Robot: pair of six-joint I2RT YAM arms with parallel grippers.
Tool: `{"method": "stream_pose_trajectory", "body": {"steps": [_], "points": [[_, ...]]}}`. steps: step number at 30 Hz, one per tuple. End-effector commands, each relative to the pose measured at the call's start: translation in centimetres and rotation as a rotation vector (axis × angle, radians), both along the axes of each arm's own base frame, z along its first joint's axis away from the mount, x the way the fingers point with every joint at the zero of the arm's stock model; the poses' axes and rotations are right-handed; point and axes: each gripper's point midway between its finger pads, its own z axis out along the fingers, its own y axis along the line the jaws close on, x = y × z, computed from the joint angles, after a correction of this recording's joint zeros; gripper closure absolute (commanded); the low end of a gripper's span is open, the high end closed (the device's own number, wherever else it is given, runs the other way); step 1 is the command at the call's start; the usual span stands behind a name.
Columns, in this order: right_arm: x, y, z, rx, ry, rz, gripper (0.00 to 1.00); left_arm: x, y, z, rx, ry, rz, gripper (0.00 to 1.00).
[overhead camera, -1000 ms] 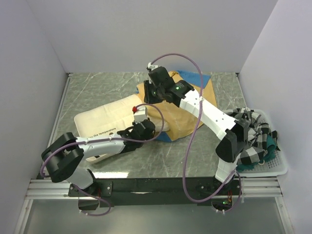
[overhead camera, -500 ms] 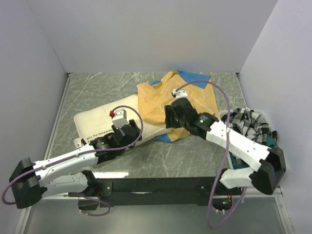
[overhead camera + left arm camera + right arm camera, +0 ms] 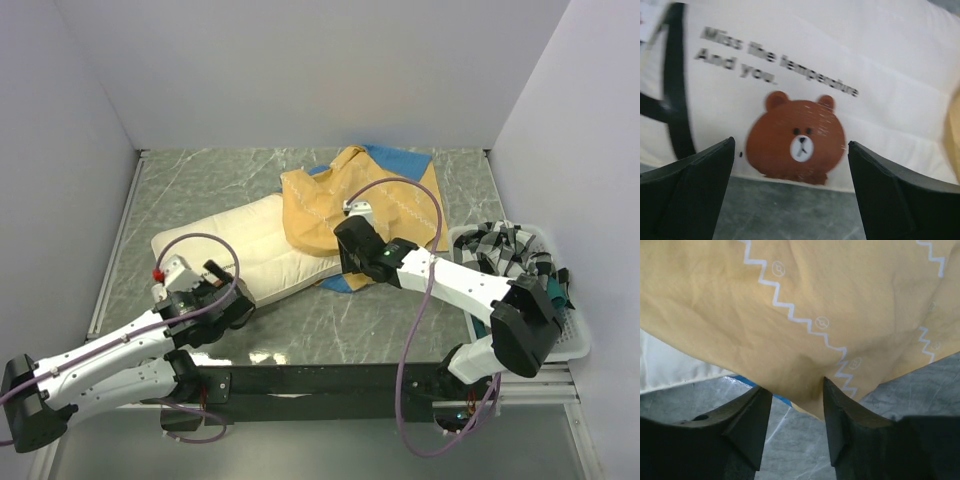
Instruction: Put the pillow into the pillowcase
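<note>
The cream-white pillow (image 3: 225, 250) lies flat left of centre; its bear print (image 3: 796, 142) and text line face my left wrist camera. My left gripper (image 3: 235, 298) (image 3: 790, 165) stands wide open just short of the pillow's near edge, with that edge and the bear print in view between its fingers. The mustard pillowcase (image 3: 345, 200) (image 3: 805, 305), with pale zigzag stripes, is draped over the pillow's right end. My right gripper (image 3: 343, 262) (image 3: 795, 390) is at the pillowcase's near hem with its jaws apart. The hem hangs between the fingertips, and a blue strip shows under it.
A white basket (image 3: 572, 345) at the right edge holds a black-and-white checked cloth (image 3: 512, 262). White walls close the table at the back and on both sides. My right arm's elbow sits in front of the basket.
My left gripper let go of the pillow, opened wide and drew back toward the near left. My right gripper came down off the pillowcase top to its near hem. The pillowcase settled lower.
</note>
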Motion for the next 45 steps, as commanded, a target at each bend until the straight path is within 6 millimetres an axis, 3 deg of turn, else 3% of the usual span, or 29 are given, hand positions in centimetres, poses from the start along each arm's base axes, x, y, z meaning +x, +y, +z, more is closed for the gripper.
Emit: {"method": "stream_pose_trajectory", "body": {"steps": [1,2,8,13,16,17,18,19,22,24,26,28,32,35,37,38,39,40,42,43,45], "points": [[2.0,1.0,3.1,0.046,-0.086,-0.028,0.56,-1.3,4.7,0.1,-0.019,-0.036,0.285,0.01],[2.0,1.0,3.1,0.045,-0.082,-0.025,0.63,-2.0,5.5,0.0,0.014,-0.007,0.317,0.0],[1.7,1.3,3.1,0.044,-0.059,-0.006,0.89,-1.3,7.1,-0.1,0.036,-0.005,0.447,0.01],[0.5,2.1,4.3,0.086,-0.034,0.06,0.99,1.8,4.9,-1.3,0.039,-0.018,0.321,0.02],[-0.8,3.3,5.5,0.142,-0.013,0.13,1.0,3.3,2.9,-2.2,0.027,-0.033,0.226,0.27],[-1.3,3.8,5.9,0.16,-0.008,0.166,1.0,3.5,2.5,-2.5,0.026,-0.031,0.204,0.48],[-1.9,4.1,6.7,0.188,-0.012,0.192,1.0,3.7,2.2,-2.6,0.04,-0.025,0.175,0.63],[-2.3,4.4,7.2,0.204,-0.011,0.219,1.0,4.1,1.3,-2.7,0.011,-0.029,0.156,0.99],[-3.8,5.4,9.4,0.28,-0.005,0.305,1.0,4.7,-0.4,-2.3,-0.014,-0.036,0.076,0.99],[-4.1,5.5,10.6,0.303,-0.024,0.324,1.0,5.5,-1.9,-1.4,-0.053,-0.074,0.024,0.99],[-4.1,5.7,10.3,0.299,-0.022,0.335,1.0,5.7,-3.7,-0.2,-0.093,-0.105,-0.026,0.99],[-3.7,5.7,8.5,0.269,0.013,0.318,1.0,5.7,-5.4,1.0,-0.123,-0.121,-0.065,0.99],[-3.9,6.2,1.8,0.208,0.142,0.303,1.0,5.8,-8.4,2.0,-0.175,-0.137,-0.135,0.99],[-4.5,6.3,-1.0,0.187,0.206,0.296,0.99,5.9,-8.7,1.5,-0.16,-0.118,-0.129,0.99],[-4.8,6.0,-1.3,0.173,0.208,0.291,0.89,5.6,-8.0,1.3,-0.136,-0.091,-0.098,0.99],[-4.5,5.6,-0.3,0.174,0.172,0.28,0.84,5.5,-7.5,1.5,-0.128,-0.091,-0.079,0.96],[-4.4,5.5,0.3,0.176,0.156,0.279,0.8,5.6,-6.9,2.2,-0.133,-0.111,-0.039,0.87],[-4.2,5.5,1.6,0.176,0.13,0.287,0.72,4.9,-5.6,2.1,-0.102,-0.094,-0.015,0.54],[-4.6,6.1,4.1,0.191,0.083,0.322,0.64,4.8,-3.7,3.3,-0.104,-0.13,0.061,0.29],[-4.4,6.6,5.9,0.202,0.055,0.341,0.58,4.1,-2.3,3.7,-0.08,-0.124,0.086,0.01],[-4.6,7.8,7.7,0.217,0.025,0.381,0.53,3.8,0.1,4.4,-0.083,-0.14,0.175,0.01]]}}
